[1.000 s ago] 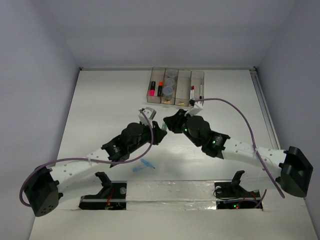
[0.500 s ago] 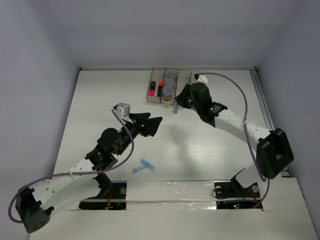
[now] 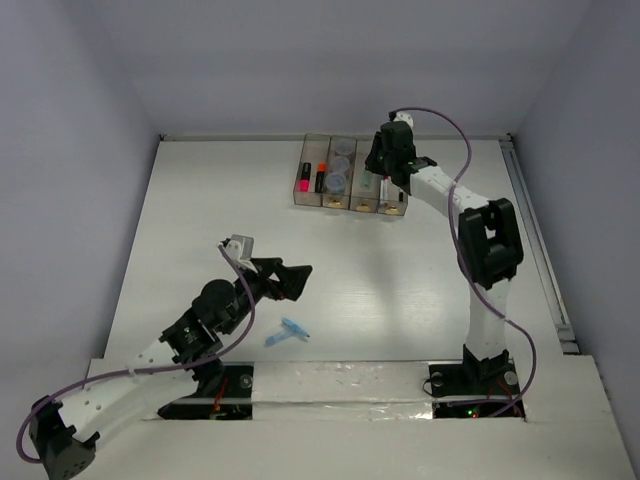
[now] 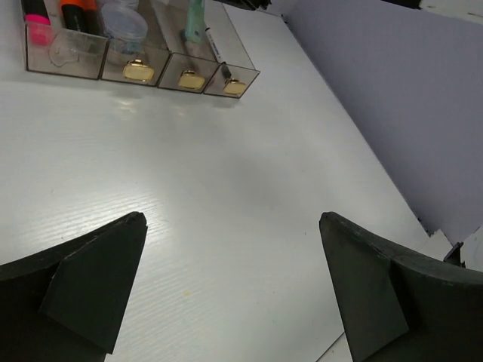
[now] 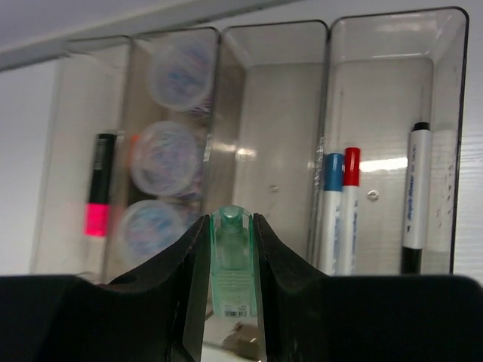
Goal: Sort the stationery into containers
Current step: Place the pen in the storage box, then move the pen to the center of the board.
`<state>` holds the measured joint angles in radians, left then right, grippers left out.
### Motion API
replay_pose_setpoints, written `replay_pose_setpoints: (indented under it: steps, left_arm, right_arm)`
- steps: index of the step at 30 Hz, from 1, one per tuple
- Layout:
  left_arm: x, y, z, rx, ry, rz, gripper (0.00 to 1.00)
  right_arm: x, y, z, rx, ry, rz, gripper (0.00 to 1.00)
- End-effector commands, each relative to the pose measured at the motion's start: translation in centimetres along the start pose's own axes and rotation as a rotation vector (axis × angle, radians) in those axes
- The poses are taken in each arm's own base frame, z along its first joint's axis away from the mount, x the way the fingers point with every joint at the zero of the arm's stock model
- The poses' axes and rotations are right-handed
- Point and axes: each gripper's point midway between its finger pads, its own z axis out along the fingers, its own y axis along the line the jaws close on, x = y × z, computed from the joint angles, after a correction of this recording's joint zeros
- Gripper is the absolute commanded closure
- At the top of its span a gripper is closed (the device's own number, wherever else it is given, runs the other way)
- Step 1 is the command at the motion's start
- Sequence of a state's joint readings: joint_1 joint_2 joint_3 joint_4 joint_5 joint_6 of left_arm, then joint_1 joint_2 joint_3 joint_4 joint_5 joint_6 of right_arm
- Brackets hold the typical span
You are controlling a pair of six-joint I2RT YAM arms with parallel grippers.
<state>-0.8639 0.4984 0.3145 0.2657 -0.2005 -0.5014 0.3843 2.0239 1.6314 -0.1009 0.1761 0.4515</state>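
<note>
The green piece (image 5: 232,264) is pinched upright by the right jaws over the empty third bin (image 5: 275,113), judged its intended compartment. The left jaws are spread and hold nothing. The light-blue piece (image 3: 290,331) is left unsorted on the counter (image 3: 380,290).

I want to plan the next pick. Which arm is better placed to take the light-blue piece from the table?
Left. The left gripper is open and close to the light-blue piece; the right gripper is far off over the bins, shut on a green piece.
</note>
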Motion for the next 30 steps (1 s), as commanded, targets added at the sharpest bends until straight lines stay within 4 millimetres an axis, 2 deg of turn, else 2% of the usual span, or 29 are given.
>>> replay_pose_setpoints:
  steps: [1, 2, 3, 4, 7, 8, 10, 11, 12, 13, 14, 15, 16, 17, 18, 19, 20, 21, 22, 23, 24, 25, 27, 29, 30]
  left_arm:
    - [-0.3, 0.1, -0.8, 0.002, -0.023, -0.036, 0.01]
    - [-0.4, 0.3, -0.9, -0.01, -0.033, -0.038, 0.01]
    - [-0.5, 0.5, -1.1, -0.013, -0.037, -0.038, 0.01]
    - [-0.6, 0.6, -1.1, -0.018, -0.043, -0.039, 0.01]
    - [-1.0, 0.6, -1.3, -0.022, -0.055, -0.045, 0.01]
    - [-1.3, 0.4, -1.3, -0.02, -0.06, -0.048, 0.01]
    - [-1.7, 0.3, -1.4, -0.023, -0.069, -0.051, 0.01]
    - [-2.0, 0.5, -1.4, -0.035, -0.078, -0.055, 0.01]
    - [-2.1, 0.6, -1.5, -0.048, -0.079, -0.056, 0.01]
    - [-2.7, 0.5, -1.5, -0.053, -0.093, -0.064, 0.01]
    - [-3.1, 0.7, -1.6, -0.069, -0.107, -0.075, 0.01]
    - [-3.5, 0.7, -1.7, -0.074, -0.117, -0.079, 0.01]
    - [-4.1, 0.4, -1.8, -0.069, -0.129, -0.086, 0.01]
    - [-4.5, 0.3, -1.9, -0.068, -0.139, -0.088, 0.01]
    - [-4.7, 0.2, -2.0, -0.068, -0.143, -0.089, 0.01]
    - [-5.4, -0.2, -2.2, -0.062, -0.155, -0.092, 0.01]
    - [-5.6, -0.3, -2.2, -0.062, -0.158, -0.091, 0.01]
    - [-5.5, -0.2, -2.2, -0.068, -0.15, -0.089, 0.01]
    - [-5.6, -0.3, -2.1, -0.069, -0.147, -0.09, 0.01]
    - [-5.8, -0.5, -2.1, -0.066, -0.149, -0.094, 0.01]
    - [-5.8, -0.5, -2.1, -0.069, -0.144, -0.095, 0.01]
    - [-5.9, -0.6, -2.0, -0.069, -0.144, -0.098, 0.01]
    - [-6.0, -0.4, -2.0, -0.082, -0.141, -0.101, 0.01]
    - [-6.4, 0.0, -2.1, -0.113, -0.157, -0.116, 0.01]
    - [-6.5, 0.2, -2.2, -0.127, -0.161, -0.122, 0.01]
  right_arm:
    - [-1.8, -0.6, 1.2, 0.034, -0.003, -0.059, 0.84]
    - [-2.6, -0.1, 1.3, 0.021, -0.016, -0.064, 0.76]
    - [-2.6, 0.0, 1.4, 0.02, -0.014, -0.07, 0.64]
    - [-2.6, 0.0, 1.4, 0.024, -0.006, -0.078, 0.4]
    - [-3.5, 0.7, 0.6, -0.005, -0.012, -0.092, 0.2]
    - [-3.8, 0.9, 0.2, -0.014, -0.015, -0.094, 0.15]
    - [-4.1, 1.6, -1.7, -0.063, -0.008, -0.106, 0.14]
    - [-3.9, 2.2, -2.7, -0.089, -0.004, -0.113, 0.17]
    - [-4.4, 4.4, -5.4, -0.163, -0.015, -0.126, 0.24]
    - [-1.1, 3.9, -6.2, -0.173, 0.047, -0.147, 0.32]
    - [0.5, 4.6, -7.6, -0.201, 0.072, -0.16, 0.6]
    - [2.1, 5.2, -9.1, -0.228, 0.097, -0.177, 0.8]
    - [6.6, 7.1, -12.4, -0.324, 0.174, -0.211, 0.93]
    - [8.8, 8.0, -14.2, -0.371, 0.203, -0.237, 0.95]
    - [11.2, 8.8, -15.9, -0.412, 0.237, -0.266, 0.96]
    - [12.9, 11.5, -19.5, -0.514, 0.23, -0.297, 0.95]
    - [17.2, 10.3, -20.9, -0.544, 0.312, -0.33, 0.92]
    - [19.1, 11.0, -22.9, -0.623, 0.355, -0.346, 0.89]
    - [20.2, 11.5, -24.5, -0.666, 0.364, -0.345, 0.84]
    - [22.6, 11.4, -27.1, -0.727, 0.397, -0.371, 0.67]
    - [23.7, 11.6, -28.5, -0.78, 0.421, -0.381, 0.59]
    - [25.0, 11.8, -30.1, -0.821, 0.442, -0.401, 0.47]
    - [26.9, 11.6, -31.9, -0.87, 0.494, -0.421, 0.4]
    - [28.8, 12.5, -34.0, -0.924, 0.519, -0.473, 0.39]
    - [29.7, 12.7, -34.1, -0.927, 0.538, -0.495, 0.39]
